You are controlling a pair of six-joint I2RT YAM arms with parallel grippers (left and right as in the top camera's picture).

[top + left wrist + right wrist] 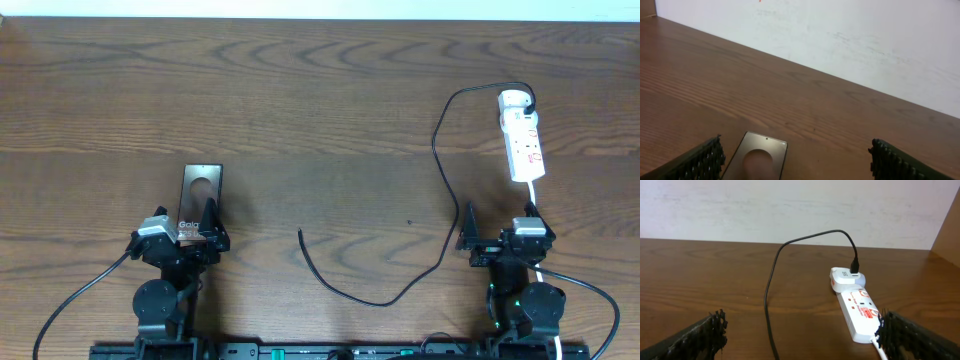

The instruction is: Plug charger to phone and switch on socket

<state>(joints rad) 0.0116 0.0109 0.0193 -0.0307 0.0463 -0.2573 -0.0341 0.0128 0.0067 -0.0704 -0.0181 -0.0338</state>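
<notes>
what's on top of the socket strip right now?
A white adapter sits on the far end of the socket, with the black charger running out of it. Nothing else sits on the strip. Whatever is beneath the adapter is covered.

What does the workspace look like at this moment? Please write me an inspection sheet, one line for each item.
Surface: brown wooden table, no spill or damage seen.
Job's things: phone lies flat, ring end away from the arm; power strip at far right, with a white adapter in its far end that holds the charger cable; switch state too small to tell.
Clutter: nothing seen.
Grippers: left tool open over the phone's near end; right tool open, holding nothing.
Cables: the charger's free tip lies on the table between the arms, apart from the phone; the strip's white cord runs toward the right arm.
Surroundings: pale wall behind the table.
</notes>
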